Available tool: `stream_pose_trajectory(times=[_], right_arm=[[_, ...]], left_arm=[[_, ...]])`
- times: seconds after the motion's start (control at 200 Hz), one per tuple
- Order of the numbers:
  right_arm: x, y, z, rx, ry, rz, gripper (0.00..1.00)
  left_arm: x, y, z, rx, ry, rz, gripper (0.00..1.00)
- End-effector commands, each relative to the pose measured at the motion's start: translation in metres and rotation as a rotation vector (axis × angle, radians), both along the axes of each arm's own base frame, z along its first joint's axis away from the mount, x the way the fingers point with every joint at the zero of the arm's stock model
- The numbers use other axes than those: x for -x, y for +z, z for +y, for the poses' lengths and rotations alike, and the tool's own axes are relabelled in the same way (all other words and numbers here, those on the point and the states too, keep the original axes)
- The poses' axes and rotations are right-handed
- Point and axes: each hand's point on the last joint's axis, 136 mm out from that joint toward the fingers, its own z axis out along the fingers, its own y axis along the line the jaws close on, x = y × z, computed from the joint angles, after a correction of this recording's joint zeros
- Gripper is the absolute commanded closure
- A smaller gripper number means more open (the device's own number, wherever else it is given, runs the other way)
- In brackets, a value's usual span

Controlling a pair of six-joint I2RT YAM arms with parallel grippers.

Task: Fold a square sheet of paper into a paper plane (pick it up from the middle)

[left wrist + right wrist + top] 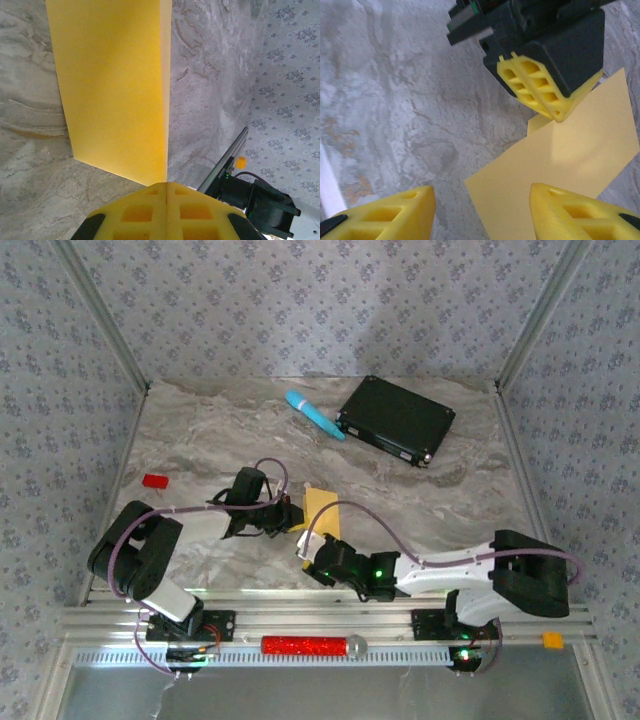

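Left jaws tight together on the square sheet of paper (115, 90); right jaws wide apart, empty, over its corner.

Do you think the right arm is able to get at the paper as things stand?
Probably yes. The right fingers are open, with a corner of the paper showing between them and nothing in the way. The left fingers pinch it farther along, so the near part looks free.
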Motion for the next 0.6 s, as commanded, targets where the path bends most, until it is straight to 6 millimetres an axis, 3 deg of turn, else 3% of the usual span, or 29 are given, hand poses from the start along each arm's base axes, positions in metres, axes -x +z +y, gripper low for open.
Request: stream_pose_trajectory(times=[0.0, 0.305, 0.595], right_arm=[[-0.011, -0.002, -0.002, 0.062, -0.047, -0.095, 0.45], [-0.025, -0.011, -0.005, 0.120, -0.124, -0.181, 0.47], [-0.020, -0.010, -0.006, 0.082, -0.125, -0.169, 0.59]], left_arm=[[0.001, 0.005, 0.002, 0.009, 0.002, -0.005, 1.00], [0.000, 0.006, 0.002, 0.008, 0.013, -0.003, 1.00], [0.001, 0.004, 0.003, 0.001, 0.015, -0.004, 1.00]])
